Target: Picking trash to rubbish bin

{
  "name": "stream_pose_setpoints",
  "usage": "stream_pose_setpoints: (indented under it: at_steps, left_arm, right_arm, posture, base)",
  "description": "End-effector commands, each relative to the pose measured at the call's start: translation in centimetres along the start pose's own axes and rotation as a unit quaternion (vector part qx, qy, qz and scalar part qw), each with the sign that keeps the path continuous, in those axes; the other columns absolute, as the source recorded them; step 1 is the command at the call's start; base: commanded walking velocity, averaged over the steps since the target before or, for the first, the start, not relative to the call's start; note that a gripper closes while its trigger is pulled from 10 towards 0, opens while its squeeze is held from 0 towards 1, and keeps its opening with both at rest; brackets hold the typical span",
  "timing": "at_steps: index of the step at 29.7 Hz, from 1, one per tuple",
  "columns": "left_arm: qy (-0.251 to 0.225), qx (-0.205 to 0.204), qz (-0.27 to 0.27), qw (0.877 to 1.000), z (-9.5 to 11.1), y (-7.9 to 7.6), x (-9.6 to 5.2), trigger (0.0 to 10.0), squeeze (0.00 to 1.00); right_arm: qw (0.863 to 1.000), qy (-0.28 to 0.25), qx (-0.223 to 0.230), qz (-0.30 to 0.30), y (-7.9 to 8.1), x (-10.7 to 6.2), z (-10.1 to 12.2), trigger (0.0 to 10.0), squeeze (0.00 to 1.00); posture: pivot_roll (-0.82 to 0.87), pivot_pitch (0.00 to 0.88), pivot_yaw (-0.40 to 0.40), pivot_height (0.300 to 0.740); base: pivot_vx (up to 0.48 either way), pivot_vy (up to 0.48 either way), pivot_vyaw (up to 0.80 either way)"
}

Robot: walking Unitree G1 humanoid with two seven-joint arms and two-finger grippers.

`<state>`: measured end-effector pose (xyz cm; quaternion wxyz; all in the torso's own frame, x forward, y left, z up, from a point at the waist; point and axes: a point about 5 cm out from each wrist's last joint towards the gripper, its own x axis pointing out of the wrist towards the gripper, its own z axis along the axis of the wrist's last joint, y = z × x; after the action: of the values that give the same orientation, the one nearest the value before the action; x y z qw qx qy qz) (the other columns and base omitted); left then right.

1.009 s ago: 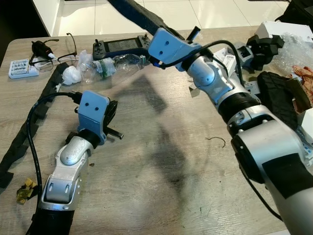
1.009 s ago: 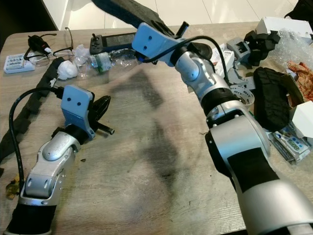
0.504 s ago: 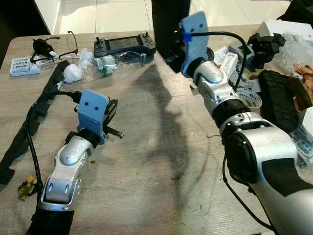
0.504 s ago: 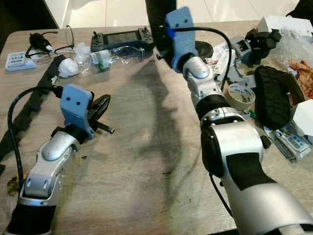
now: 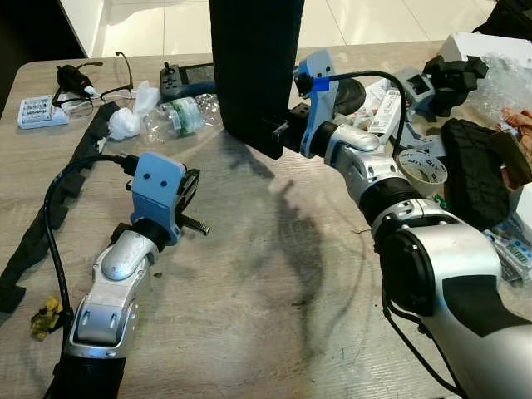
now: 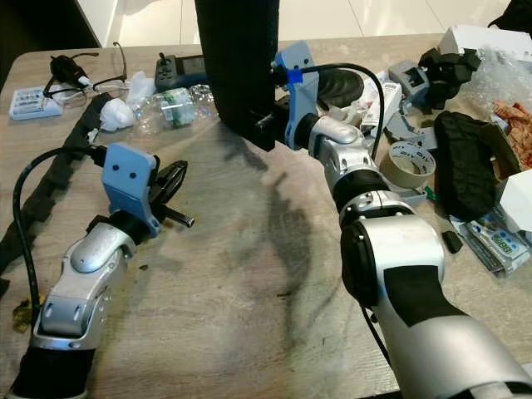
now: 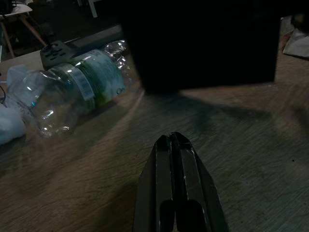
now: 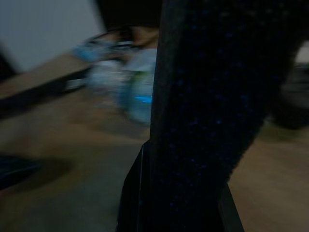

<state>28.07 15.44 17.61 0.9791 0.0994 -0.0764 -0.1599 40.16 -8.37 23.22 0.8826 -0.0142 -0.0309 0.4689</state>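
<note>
**Black foam slab held upright over the desk**

Where the left eye view looks down on the wooden desk (image 5: 274, 274), the right hand (image 5: 278, 133) grips a big black foam slab (image 5: 253, 66), lifted upright beside a crushed plastic bottle (image 5: 179, 116). The left hand (image 5: 193, 220) rests low near the desk. In the left wrist view, its fingers (image 7: 176, 193) are pressed together, empty, pointing toward the slab. The blurred right wrist view has the slab clamped between the fingers.

A home room: cluttered wooden table (image 5: 274, 316), pale tiled floor (image 5: 166, 29), glasses (image 5: 116, 71).
</note>
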Motion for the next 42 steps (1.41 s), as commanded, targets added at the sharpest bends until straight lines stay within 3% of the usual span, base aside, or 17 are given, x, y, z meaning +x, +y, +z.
stream_pose_setpoints:
  at_steps: [1,4,8,10,15,19,21,23,24,27,28,31,32,35,37,42]
  left_arm:
    - [0.006,0.002,0.001,1.000,-0.1,0.2,-0.3,10.0,0.00]
    - [0.006,0.002,0.001,1.000,-0.1,0.3,-0.2,10.0,0.00]
    - [0.004,0.002,0.000,1.000,0.0,0.2,0.0,10.0,0.00]
    - [0.000,0.002,0.004,1.000,0.1,0.3,0.1,10.0,0.00]
    - [-0.001,0.001,0.004,1.000,0.1,0.2,0.3,10.0,0.00]
    - [-0.003,0.000,0.002,1.000,0.1,0.1,0.4,10.0,0.00]
    - [-0.003,0.000,0.003,1.000,0.1,0.1,0.3,10.0,0.00]
    - [-0.003,0.001,0.003,1.000,0.1,0.2,0.3,10.0,0.00]
    - [-0.003,0.001,0.003,1.000,0.1,0.2,0.3,10.0,0.00]
    - [-0.003,0.002,0.004,1.000,0.1,0.2,0.2,10.0,0.00]
    - [-0.003,0.002,0.004,1.000,0.1,0.2,0.2,10.0,0.00]
    - [-0.002,0.002,0.003,1.000,0.1,0.1,0.1,10.0,0.00]
    - [-0.002,0.002,0.003,1.000,0.1,0.1,0.1,10.0,0.00]
    - [-0.001,0.003,0.005,1.000,0.1,0.2,0.0,10.0,0.00]
    - [-0.001,0.003,0.005,1.000,0.1,0.2,-0.1,10.0,0.00]
    - [0.002,0.003,0.006,1.000,0.0,0.3,-0.2,10.0,0.00]
  right_arm:
    - [0.999,0.013,0.025,0.047,0.7,0.0,-1.0,10.0,0.00]
    - [0.994,0.026,0.008,0.103,1.2,-0.1,-0.6,10.0,0.00]
    - [0.995,0.025,-0.030,0.096,0.7,-0.2,0.3,10.0,0.00]
    - [0.997,-0.010,-0.072,0.037,-0.7,-0.7,2.7,10.0,0.00]
    - [0.993,-0.033,-0.117,-0.004,-1.5,-1.2,4.3,10.0,0.00]
    - [0.990,-0.054,-0.126,-0.012,-1.9,-1.6,5.3,10.0,0.00]
    - [0.984,-0.037,-0.169,-0.030,-2.1,-1.7,5.7,10.0,0.00]
    - [0.960,0.025,-0.273,-0.061,-2.2,-1.5,5.3,10.0,0.00]
    - [0.960,0.025,-0.273,-0.061,-2.2,-1.5,5.3,10.0,0.00]
    - [0.911,0.103,-0.388,-0.091,-2.3,-1.3,3.9,10.0,0.00]
    - [0.911,0.103,-0.388,-0.091,-2.3,-1.3,3.9,10.0,0.00]
    - [0.861,0.165,-0.473,-0.090,-2.3,-1.4,2.2,10.0,0.00]
    - [0.861,0.165,-0.473,-0.090,-2.3,-1.4,2.2,10.0,0.00]
    - [0.844,0.201,-0.492,-0.073,-2.3,-1.6,1.0,10.0,0.00]
    - [0.848,0.214,-0.483,-0.052,-2.1,-1.7,0.5,10.0,0.00]
    - [0.881,0.230,-0.413,0.019,-1.5,-1.7,0.0,10.0,0.00]
  posture:
    - [0.08,0.253,0.004,0.740]
    - [0.08,0.248,0.009,0.740]
    - [0.08,0.246,0.009,0.740]
    - [0.07,0.240,0.012,0.740]
    - [0.07,0.240,0.014,0.740]
    - [0.07,0.239,0.013,0.740]
    - [0.07,0.239,0.011,0.740]
    - [0.07,0.238,0.011,0.740]
    - [0.07,0.238,0.011,0.740]
    - [0.07,0.241,0.011,0.740]
    - [0.07,0.241,0.011,0.740]
    - [0.07,0.241,0.008,0.740]
    - [0.07,0.241,0.008,0.740]
    - [0.08,0.242,0.003,0.740]
    - [0.08,0.241,0.002,0.740]
    - [0.08,0.238,0.005,0.740]
  base:
    - [0.000,0.000,0.00]
    - [0.000,0.000,0.00]
    - [0.000,0.000,0.00]
    - [0.000,0.000,0.00]
    - [0.000,0.000,0.00]
    - [0.000,0.000,0.00]
    - [0.000,0.000,0.00]
    - [0.000,0.000,0.00]
    - [0.000,0.000,0.00]
    - [0.000,0.000,0.00]
    - [0.000,0.000,0.00]
    - [0.000,0.000,0.00]
    - [0.000,0.000,0.00]
    - [0.000,0.000,0.00]
    - [0.000,0.000,0.00]
    - [0.000,0.000,0.00]
